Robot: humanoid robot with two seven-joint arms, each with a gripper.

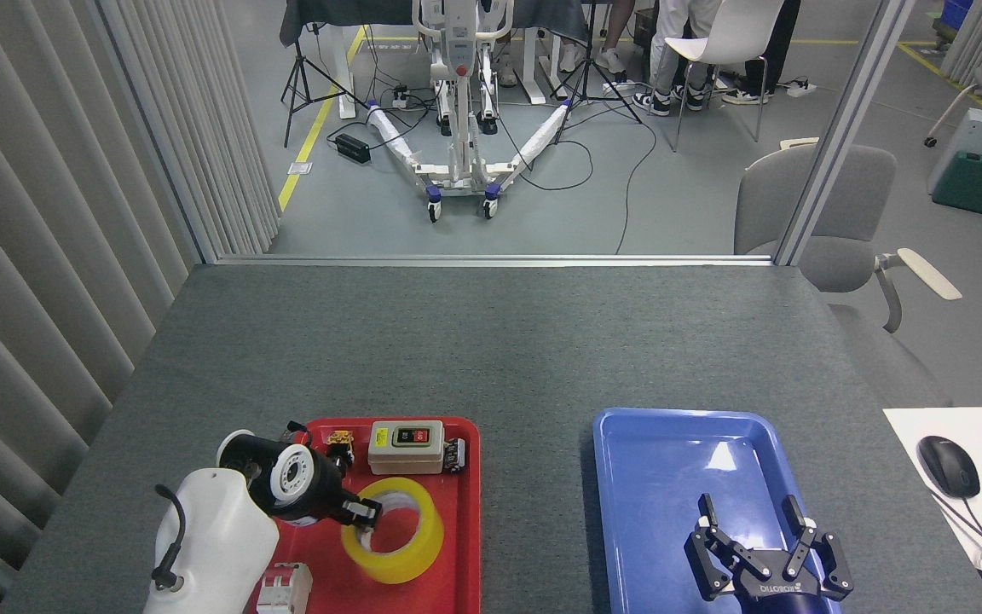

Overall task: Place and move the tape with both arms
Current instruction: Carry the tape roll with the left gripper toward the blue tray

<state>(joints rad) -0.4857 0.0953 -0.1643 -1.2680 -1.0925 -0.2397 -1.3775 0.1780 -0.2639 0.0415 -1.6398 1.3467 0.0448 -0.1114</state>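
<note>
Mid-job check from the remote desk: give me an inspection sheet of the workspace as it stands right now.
Surface: grey felt-like table, bare across its far half.
Job's things: tape tilted over the red tray, its left wall gripped; blue tray holds nothing.
Clutter: grey switch box, small yellow-and-black button part and white breaker on the red tray.
Grippers: left claw shut on the tape's wall; right claw open above the blue tray's near end.
Cables: black cable along the left arm; loose cords on the floor beyond.
Surroundings: mouse and keyboard corner at right, grey chair, people's legs in the background.
</note>
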